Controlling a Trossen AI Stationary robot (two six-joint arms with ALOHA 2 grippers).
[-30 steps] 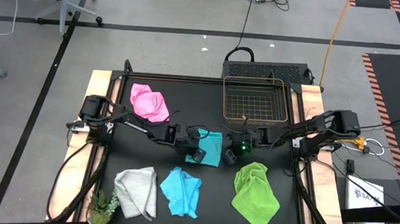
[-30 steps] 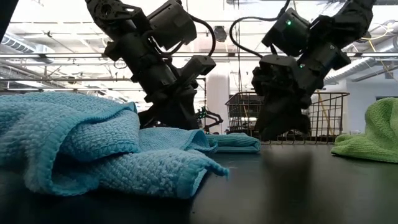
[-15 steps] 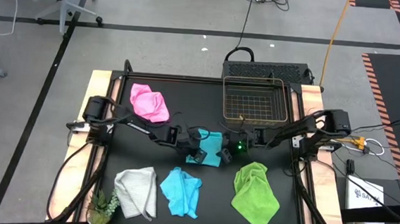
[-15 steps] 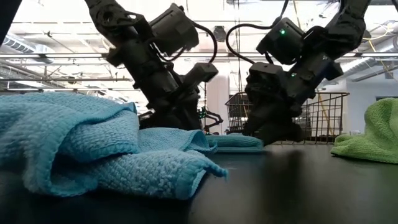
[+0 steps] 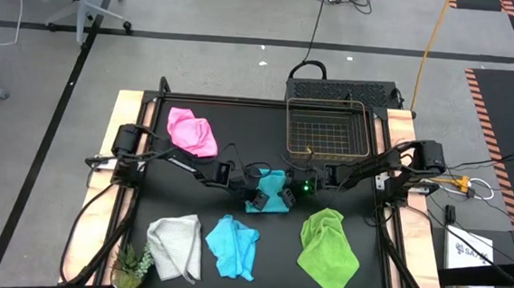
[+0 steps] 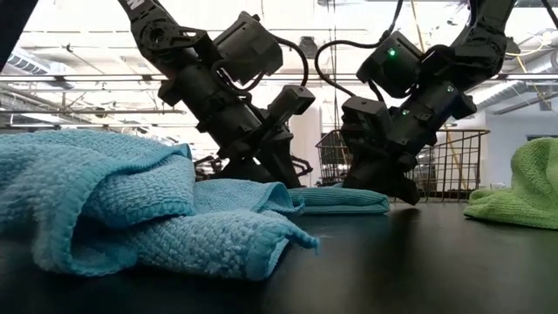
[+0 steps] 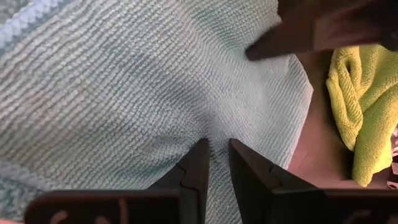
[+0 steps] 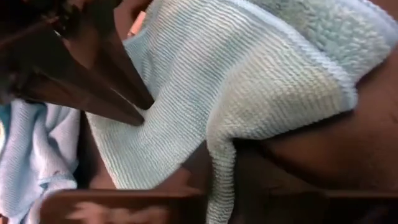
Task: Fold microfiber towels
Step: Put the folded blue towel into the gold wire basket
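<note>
Now both grippers are meeting over the light blue towel (image 5: pixel 272 192) at the middle of the worktop (image 5: pixel 384 271). The right gripper (image 5: pixel 287 199) has come in from beside the towel onto its right edge, fingers clenching on a raised fold. The left gripper (image 7: pixel 215 163) is pressing its narrowly parted fingers into the cloth, pinching a small ridge. Judging by this, a fold is starting. How much cloth either gripper is actually holding is hard to make out.
</note>
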